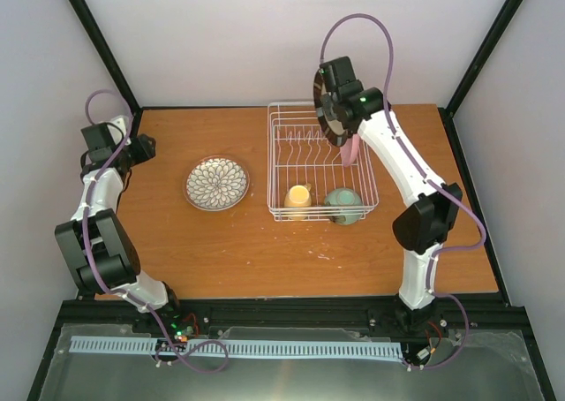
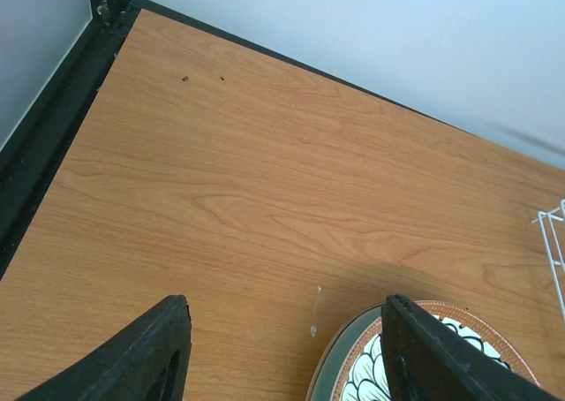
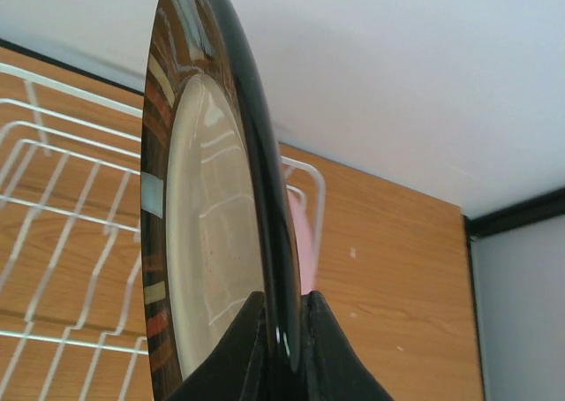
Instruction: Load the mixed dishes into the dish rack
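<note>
- Dark plate [image 1: 328, 109], top view: it hangs on edge over the far right corner of the dish rack [image 1: 275, 158], pinched at its rim by the right gripper [image 1: 339, 111]. Its broad face is turned toward the left edge of the worktop [image 1: 247, 260].
- The pink plate [image 1: 350, 151] already stands on edge in the rack, just nearer and a little right of the held plate. The yellow mug [image 1: 298, 195] and the mint bowl [image 1: 342, 205] sit along the rack's near side. The free slots seem to lie straight below the held plate, to its left, so the coming move is probably mostly downward.
- The left gripper [image 1: 146, 147] sits by the far left edge. The petal-patterned plate [image 1: 216, 183] lies flat between it and the rack, and the left arm is the nearer one to it.
- Left wrist view: the left gripper [image 2: 287, 323] stands about half open and empty. The petal-patterned plate [image 2: 364, 382] lies low and to the right of the gap (it may rest on a greenish plate, though I cannot be sure).
- Right wrist view: the right gripper [image 3: 282, 323] is closed tight on the dark plate's [image 3: 212, 233] rim. The plate stands close to upright, with the rack wires [image 3: 53, 208] below it to the left and the pink plate [image 3: 297, 233] just behind its edge.
</note>
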Robot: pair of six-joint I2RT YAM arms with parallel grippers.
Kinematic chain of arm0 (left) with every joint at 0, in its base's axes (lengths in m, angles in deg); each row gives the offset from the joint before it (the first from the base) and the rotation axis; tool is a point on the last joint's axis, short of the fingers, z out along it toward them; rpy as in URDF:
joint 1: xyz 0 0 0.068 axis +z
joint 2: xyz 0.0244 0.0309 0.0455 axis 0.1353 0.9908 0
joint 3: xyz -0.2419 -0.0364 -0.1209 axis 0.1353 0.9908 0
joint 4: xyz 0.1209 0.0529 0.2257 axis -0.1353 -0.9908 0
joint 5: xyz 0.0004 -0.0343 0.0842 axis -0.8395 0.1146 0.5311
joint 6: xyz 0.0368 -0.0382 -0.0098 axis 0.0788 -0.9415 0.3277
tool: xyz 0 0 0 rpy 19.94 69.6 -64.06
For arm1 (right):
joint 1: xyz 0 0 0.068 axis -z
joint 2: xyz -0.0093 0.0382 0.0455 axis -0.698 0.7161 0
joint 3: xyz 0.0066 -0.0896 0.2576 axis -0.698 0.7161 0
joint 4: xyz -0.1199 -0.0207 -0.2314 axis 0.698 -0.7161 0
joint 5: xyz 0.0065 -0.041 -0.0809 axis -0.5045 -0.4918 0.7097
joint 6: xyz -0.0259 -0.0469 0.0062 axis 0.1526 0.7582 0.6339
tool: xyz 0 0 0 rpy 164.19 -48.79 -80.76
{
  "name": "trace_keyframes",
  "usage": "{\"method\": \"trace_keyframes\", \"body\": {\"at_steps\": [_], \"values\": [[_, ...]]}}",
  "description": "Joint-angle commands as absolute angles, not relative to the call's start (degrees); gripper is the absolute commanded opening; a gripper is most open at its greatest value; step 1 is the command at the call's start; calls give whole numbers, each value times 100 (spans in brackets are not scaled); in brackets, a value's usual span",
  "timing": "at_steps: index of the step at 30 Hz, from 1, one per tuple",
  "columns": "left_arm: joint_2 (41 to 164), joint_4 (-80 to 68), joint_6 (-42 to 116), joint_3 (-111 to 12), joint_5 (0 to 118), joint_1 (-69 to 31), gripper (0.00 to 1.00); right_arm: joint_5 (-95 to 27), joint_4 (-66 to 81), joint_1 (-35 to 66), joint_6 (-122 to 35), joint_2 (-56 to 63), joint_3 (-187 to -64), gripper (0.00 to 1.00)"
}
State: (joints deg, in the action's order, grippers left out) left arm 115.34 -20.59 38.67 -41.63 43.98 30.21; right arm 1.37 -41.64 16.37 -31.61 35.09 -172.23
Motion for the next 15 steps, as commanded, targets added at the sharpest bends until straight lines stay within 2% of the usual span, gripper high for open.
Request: {"method": "trace_keyframes", "body": {"at_steps": [1, 15], "values": [[11416, -2105, 3917, -4230, 4477, 3024, 59, 1054, -3694, 1763, -3367, 2833, -17252, 3], [11294, -2288, 3803, -4187, 4647, 3022, 58, 519, -4679, 1898, -4556, 3097, -16946, 3]]}}
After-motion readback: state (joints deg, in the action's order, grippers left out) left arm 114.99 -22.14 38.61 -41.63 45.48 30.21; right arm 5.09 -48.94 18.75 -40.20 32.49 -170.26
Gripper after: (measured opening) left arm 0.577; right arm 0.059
